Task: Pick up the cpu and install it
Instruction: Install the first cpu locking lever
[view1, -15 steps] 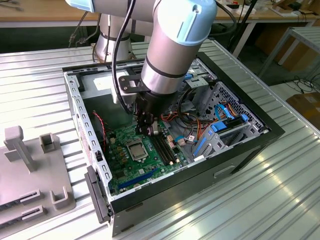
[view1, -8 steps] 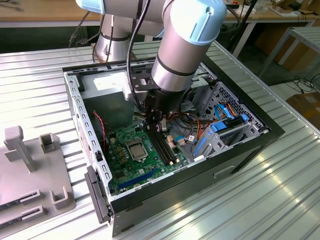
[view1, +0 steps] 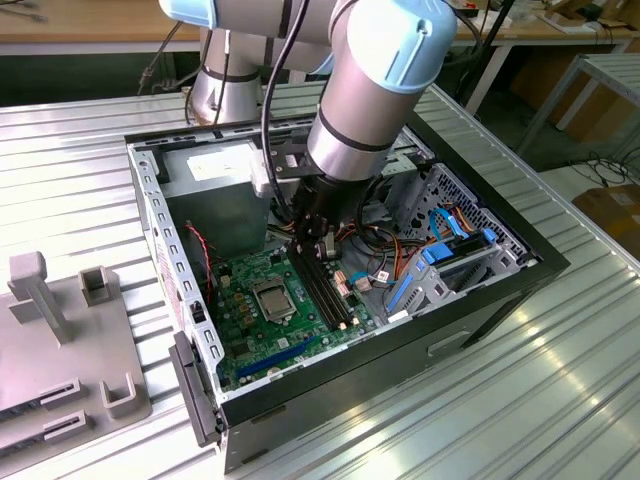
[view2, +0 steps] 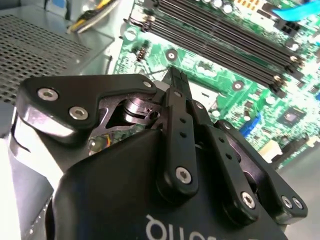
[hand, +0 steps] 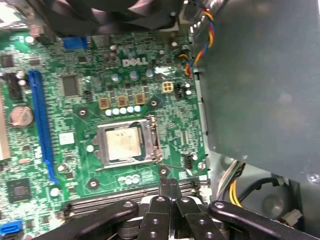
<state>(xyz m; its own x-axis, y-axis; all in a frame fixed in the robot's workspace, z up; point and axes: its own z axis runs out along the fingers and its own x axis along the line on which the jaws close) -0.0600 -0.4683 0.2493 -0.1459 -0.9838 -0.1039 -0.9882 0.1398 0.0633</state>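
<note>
The cpu (hand: 123, 144) is a dull silver square lying flat inside the metal socket frame (hand: 153, 141) on the green motherboard (hand: 70, 135). In the exterior view the cpu (view1: 274, 298) lies in the middle of the board. My gripper (hand: 170, 186) hangs above the black memory slots (hand: 100, 197), a short way off from the socket. Its fingers are pressed together with nothing between them. The second wrist view has the gripper (view2: 176, 80) shut over the board. In the exterior view the gripper (view1: 321, 252) reaches down into the open computer case (view1: 470, 310).
The grey power supply box (hand: 260, 85) stands close beside the socket, with coloured cables (hand: 200, 35) running past it. A fan (hand: 125, 12) overhangs the board's far end. A blue drive bracket (view1: 440, 265) fills the case on the exterior view's right. Grey fixtures (view1: 60, 340) sit outside on the exterior view's left.
</note>
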